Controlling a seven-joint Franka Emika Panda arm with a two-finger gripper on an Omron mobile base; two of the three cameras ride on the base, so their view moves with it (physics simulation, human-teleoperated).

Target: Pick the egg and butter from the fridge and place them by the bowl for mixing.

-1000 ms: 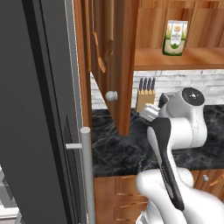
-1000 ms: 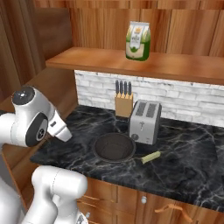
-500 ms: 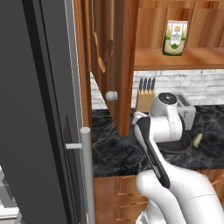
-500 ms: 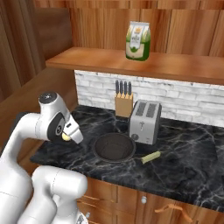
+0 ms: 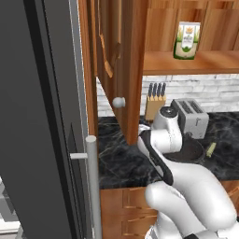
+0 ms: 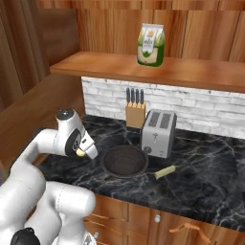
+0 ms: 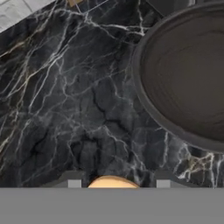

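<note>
My gripper [image 6: 82, 152] hangs low over the black marble counter, just left of the bowl [image 6: 125, 160], and is shut on the egg [image 6: 80, 153]. In the hand view the egg [image 7: 113, 181] is an orange-yellow dome between my two fingertips at the bottom, with the gripper [image 7: 113, 184] pointing down at bare counter. The dark round bowl [image 7: 188, 74] fills the upper right there, its thick rim a short way from the egg. The fridge's dark grey door [image 5: 32, 116] and its silver handle [image 5: 92, 186] stand at the left. The butter is right of the bowl.
A silver toaster [image 6: 158, 126] and a knife block [image 6: 134, 111] stand behind the bowl. The butter, a pale yellow-green stick [image 6: 165, 171], lies right of the bowl. A green bag [image 6: 150, 45] sits on the wooden shelf [image 6: 95, 67]. A wooden cabinet side [image 5: 130, 70] rises left of the arm.
The arm has swung down and toward the bowl, carrying the egg from high at the left to just above the counter beside the bowl's rim.
</note>
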